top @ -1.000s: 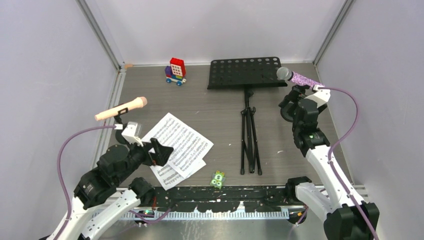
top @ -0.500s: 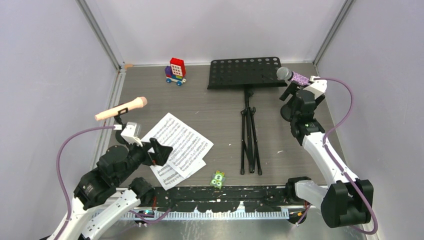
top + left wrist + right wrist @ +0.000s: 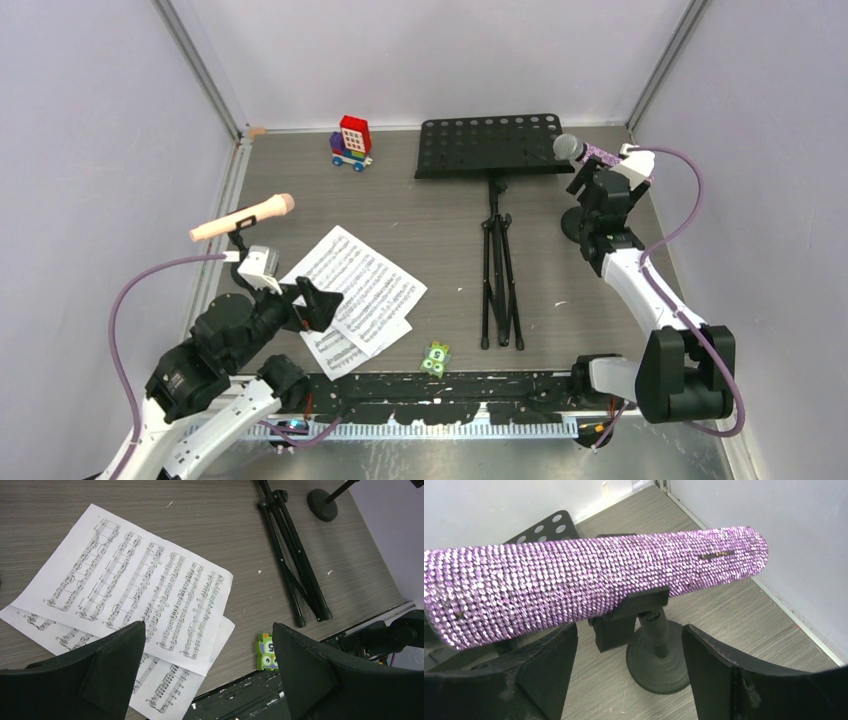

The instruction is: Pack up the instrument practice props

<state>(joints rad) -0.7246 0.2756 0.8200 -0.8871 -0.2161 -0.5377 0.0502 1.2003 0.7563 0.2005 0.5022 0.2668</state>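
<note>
The purple-glitter microphone (image 3: pixel 590 153) rests in the clip of a short black round-based mount (image 3: pixel 573 226) at the back right. My right gripper (image 3: pixel 588 186) is open just in front of it. In the right wrist view the microphone (image 3: pixel 589 585) lies across just above my open fingers (image 3: pixel 539 670), not gripped, with the mount base (image 3: pixel 659 662) between them. The pink microphone (image 3: pixel 243 217) sits on its mount at the left. My left gripper (image 3: pixel 318 303) is open and empty above the white sheet-music pages (image 3: pixel 358 290) (image 3: pixel 135 587). The black music desk (image 3: pixel 490 145) lies flat with its tripod legs (image 3: pixel 498 270) folded.
A red-blue toy brick vehicle (image 3: pixel 351 143) stands at the back. A small green square piece (image 3: pixel 435 357) (image 3: pixel 267 652) lies by the near edge, beside the pages. Grey walls close in left, right and back. The right wall is close to the purple microphone.
My right arm has moved back until its fingers sit just in front of the purple microphone. The left arm has barely moved.
</note>
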